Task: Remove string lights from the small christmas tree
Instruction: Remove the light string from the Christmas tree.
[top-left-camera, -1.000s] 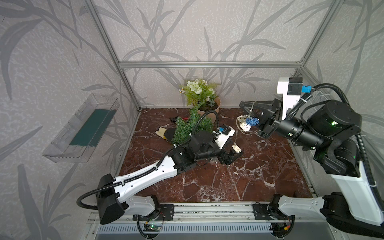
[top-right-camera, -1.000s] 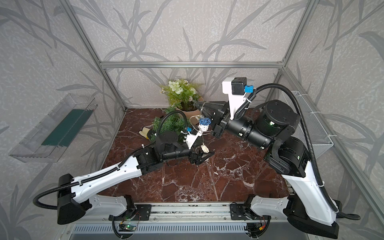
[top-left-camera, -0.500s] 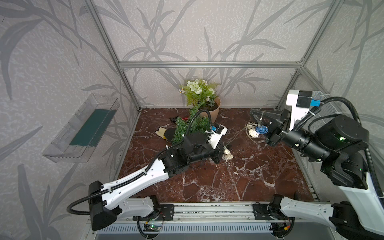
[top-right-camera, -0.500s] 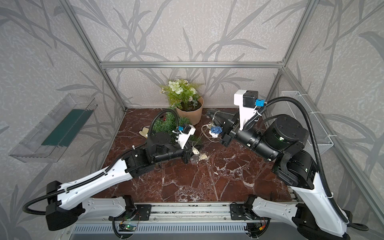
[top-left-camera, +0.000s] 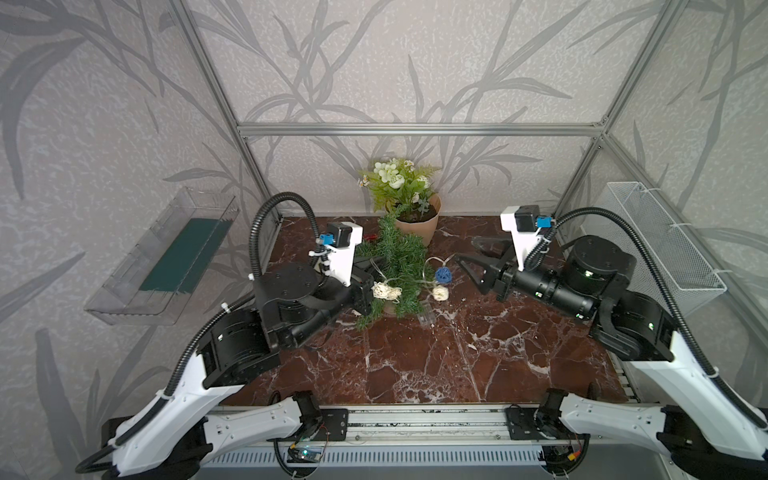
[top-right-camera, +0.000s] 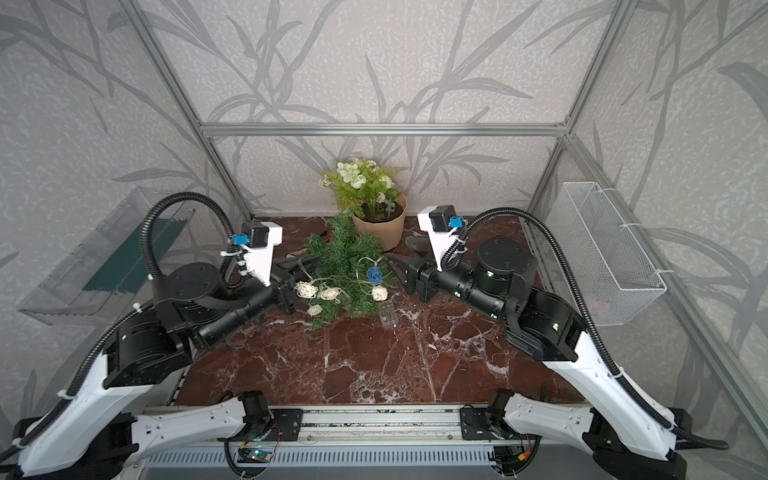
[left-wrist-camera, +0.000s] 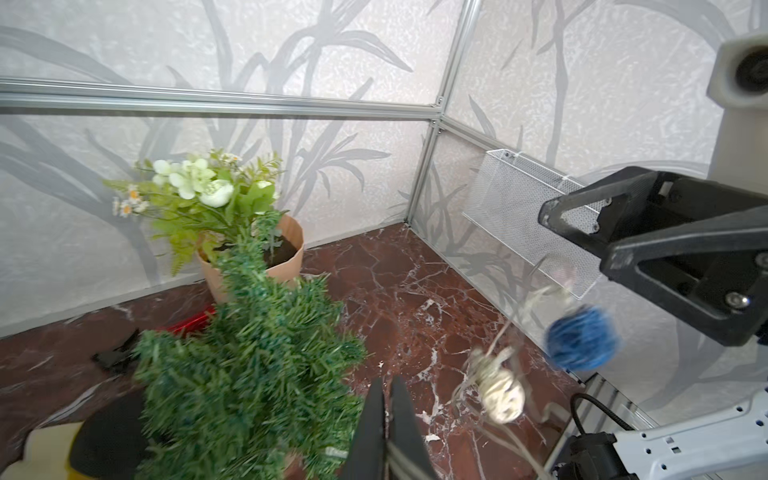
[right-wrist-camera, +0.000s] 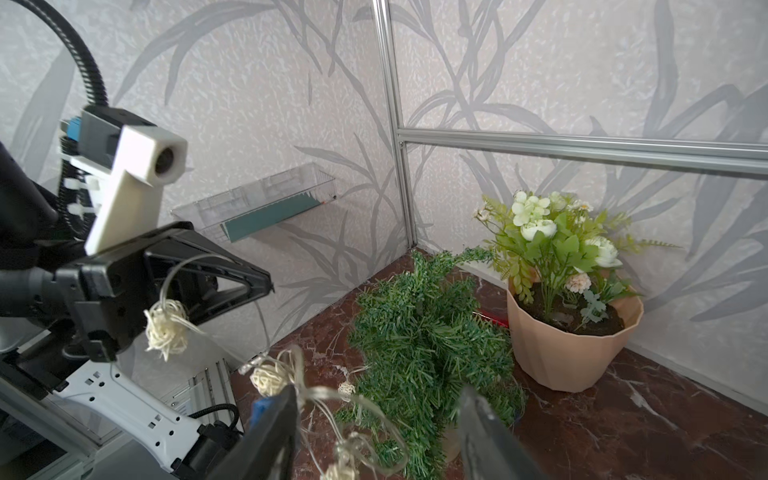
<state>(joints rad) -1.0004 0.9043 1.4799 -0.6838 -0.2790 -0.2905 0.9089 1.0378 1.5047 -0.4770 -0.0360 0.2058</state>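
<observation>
When scanning toward twelve o'clock on the table (top-left-camera: 415, 365), find the small christmas tree (top-left-camera: 401, 266) in both top views: bushy green needles, standing upright, bent tip near the tan flowerpot (top-left-camera: 415, 227); draped loosely with the string lights (top-right-camera: 330, 294), thin pale wire in slack loops; strung with woven cream-white balls (top-right-camera: 303, 289) bunched at the tree's nine o'clock; with one blue ball (top-left-camera: 443, 275) and one more cream ball (top-left-camera: 440, 294) out beyond the branches at its three o'clock; with a small clear box (top-left-camera: 426, 318) lying flat on the table at the tree's five o'clock. At nine o'clock, left fingers (left-wrist-camera: 372, 415) pressed together, pinching pale strands of the wire, just beside the cream cluster; at three o'clock, right fingers (right-wrist-camera: 274, 432) spread wide apart, gripping nothing; a wire loop right by one fingertip in the right wrist view, touching or merely in front, impossible to tell; blue ball blurred in the left wrist view, near the right fingers.
</observation>
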